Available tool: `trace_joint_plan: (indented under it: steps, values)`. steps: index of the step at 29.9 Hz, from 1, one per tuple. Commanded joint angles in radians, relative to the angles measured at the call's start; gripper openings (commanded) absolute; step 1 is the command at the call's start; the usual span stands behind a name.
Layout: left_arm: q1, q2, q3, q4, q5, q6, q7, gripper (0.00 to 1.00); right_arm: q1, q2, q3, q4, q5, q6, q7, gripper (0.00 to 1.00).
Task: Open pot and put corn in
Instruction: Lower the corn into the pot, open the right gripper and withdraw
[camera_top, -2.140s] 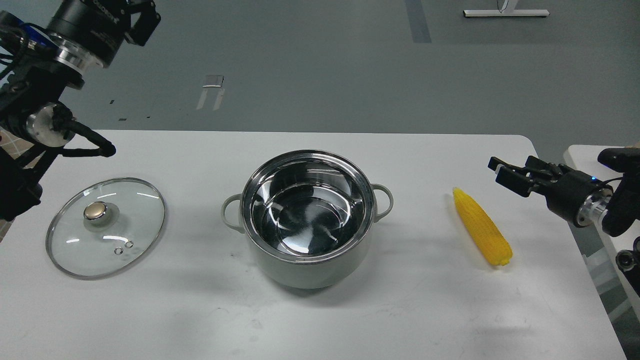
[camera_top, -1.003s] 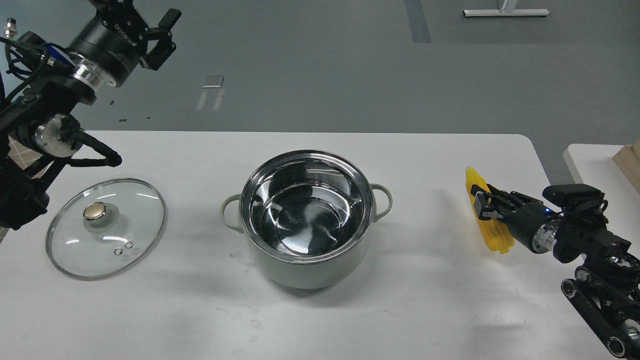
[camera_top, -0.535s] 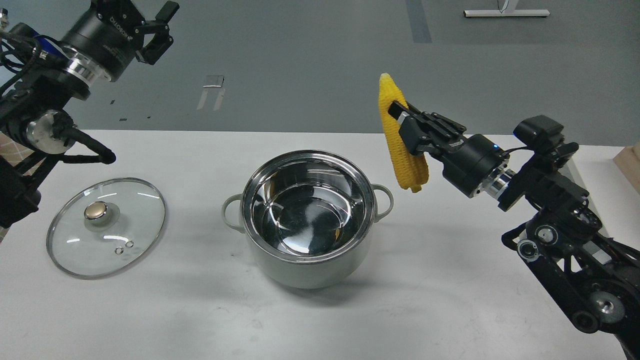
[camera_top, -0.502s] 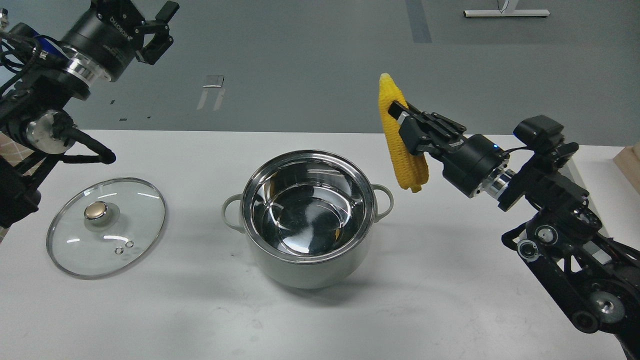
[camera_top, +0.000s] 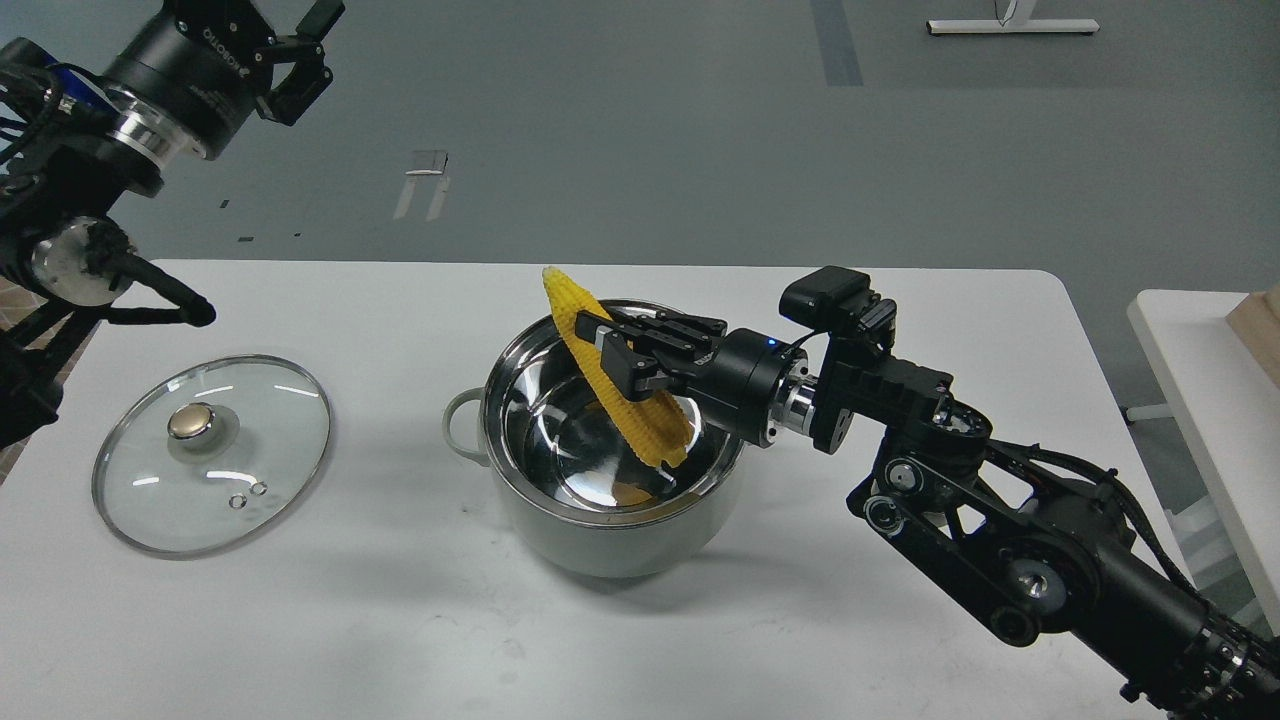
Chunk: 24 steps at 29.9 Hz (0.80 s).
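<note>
While your right hand (camera_top: 612, 352) pinches the corn (camera_top: 620, 380) near its middle, the cob hangs tilted over the open pot (camera_top: 610, 525), its thick lower end inside the steel bowl and its tip above the far rim. The pot stands mid-table (camera_top: 400, 620). The lid (camera_top: 212, 452) lies flat on the table, well to the pot's left, knob up. Your left hand (camera_top: 300, 50) is raised at upper left, clear of the table, fingers spread and holding nothing
</note>
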Motion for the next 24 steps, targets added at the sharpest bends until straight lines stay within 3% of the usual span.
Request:
trace_joint_plan:
  steps: [1, 5, 14, 16, 18, 19, 24]
  values:
    - [0.000, 0.001, 0.000, -0.009, -0.001, 0.000, 0.000, 0.98, 0.000, -0.003, -0.011, -0.008, -0.040, 0.000, 0.002, 0.32]
    - [0.002, 0.001, 0.001, -0.013, 0.000, 0.003, 0.000, 0.98, 0.005, 0.000, -0.010, -0.009, -0.042, 0.000, 0.003, 0.49]
    - [0.000, 0.003, 0.000, -0.015, -0.001, 0.001, 0.000, 0.98, 0.003, -0.001, -0.010, -0.006, -0.042, -0.005, 0.006, 0.59]
    - [0.000, 0.009, 0.000, -0.015, -0.001, 0.001, 0.000, 0.98, 0.003, -0.003, -0.010, -0.008, -0.042, -0.009, 0.008, 0.69]
    - [0.000, 0.009, 0.000, -0.016, 0.000, 0.000, 0.000, 0.98, 0.003, -0.003, -0.008, -0.008, -0.040, -0.015, 0.011, 0.89]
    - [0.000, 0.009, 0.000, -0.018, -0.001, 0.000, 0.000, 0.98, 0.003, -0.003, -0.007, -0.006, -0.040, -0.015, 0.011, 0.93]
    - [0.000, 0.009, -0.003, -0.021, -0.001, 0.000, 0.000, 0.98, 0.017, 0.003, 0.090, -0.005, -0.031, -0.063, 0.012, 0.95]
